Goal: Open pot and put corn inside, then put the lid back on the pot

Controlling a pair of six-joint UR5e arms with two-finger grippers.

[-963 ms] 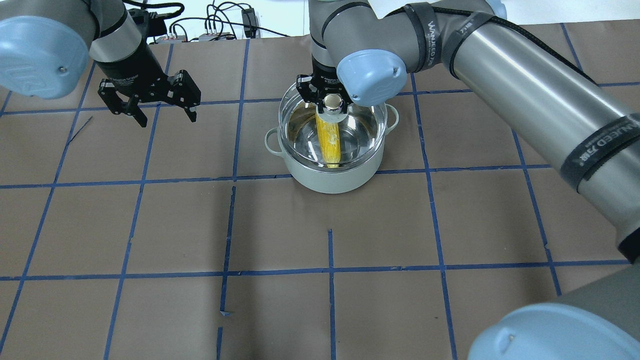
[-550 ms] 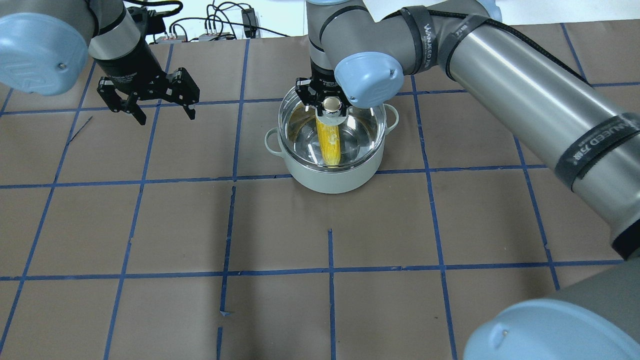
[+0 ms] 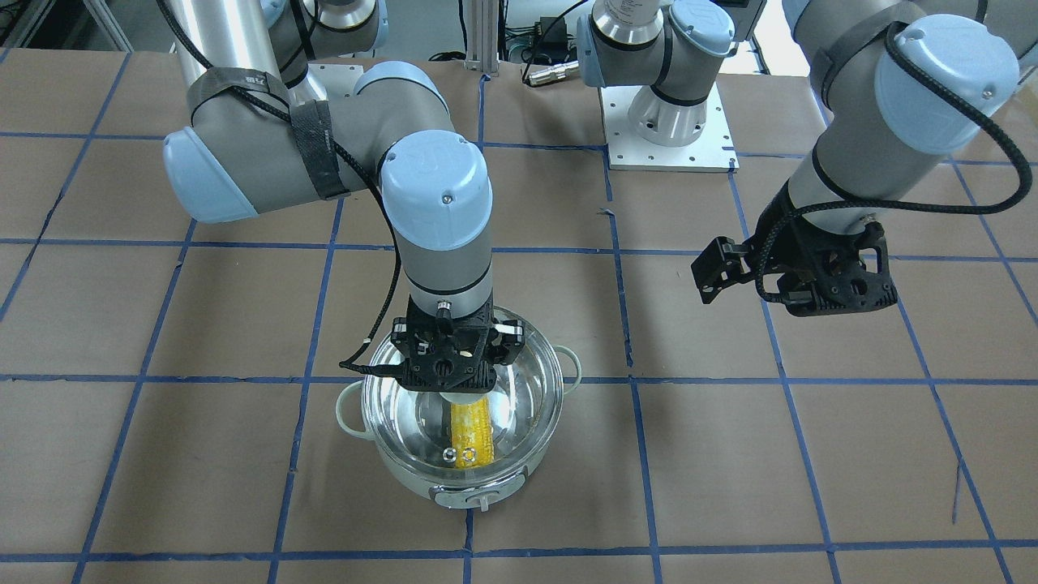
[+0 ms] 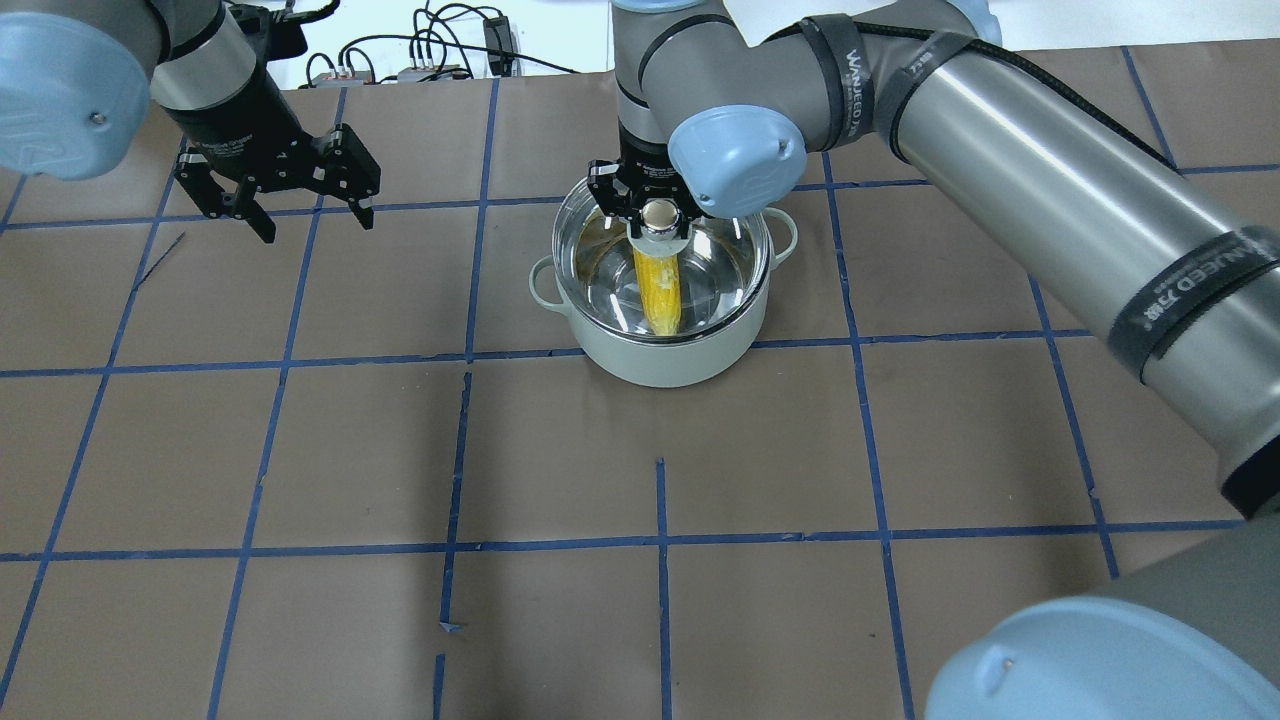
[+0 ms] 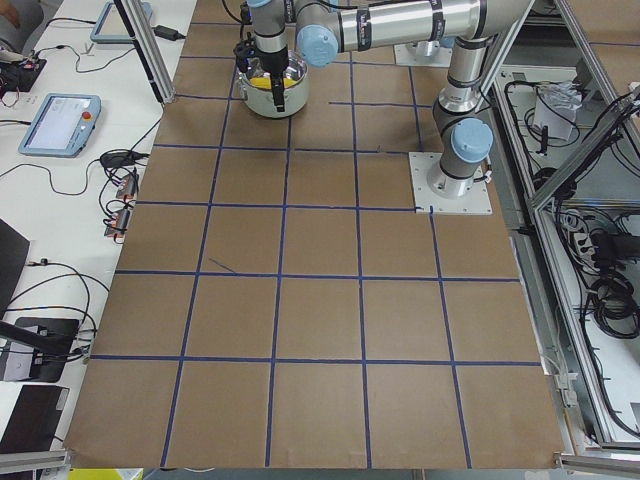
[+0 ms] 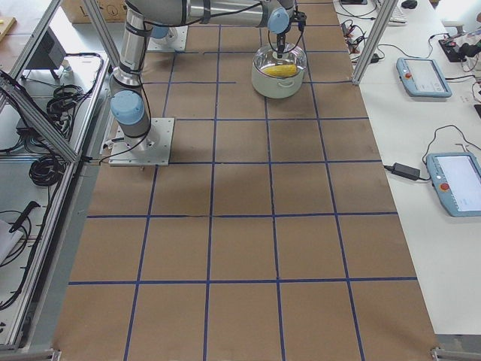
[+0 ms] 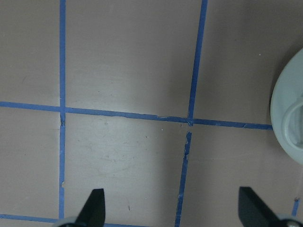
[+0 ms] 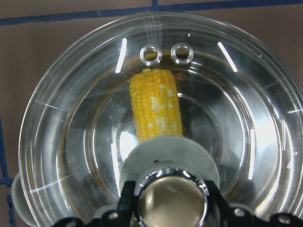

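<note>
Right gripper (image 4: 655, 205) is pointed straight down, and its two fingers (image 8: 124, 208) are closed around the beige knob (image 8: 170, 204), so the lid is clamped by its knob. Left gripper (image 4: 316, 228) is held in the air with its fingers (image 7: 94, 205) spread wide apart. Nothing is held between them, and only bare table is seen below it.

The table (image 4: 800, 450) is covered with brown paper and is divided into squares by blue tape lines (image 4: 660, 545).

The pot (image 4: 660, 362) is placed directly under the right gripper and well apart from the left gripper. In the left wrist view only a pale piece of its shell with one loop handle (image 7: 289, 124) is seen, at the far right, beyond the right fingertip.

The lid (image 4: 725, 262) is centred under the right gripper and covers the mouth of the pot. Whether its glass edge is resting fully on the rim of the pot cannot be told.

The corn (image 4: 658, 290) is inside the pot, lying flat on the steel bottom, and it is seen through the glass. One end is hidden below the knob and the gripper. The other end reaches out in front of the gripper, on the side away from the robot's base.

The two vent rings (image 8: 151, 54) are found in the glass just beyond that end of the corn, side by side, near the edge of the lid.
</note>
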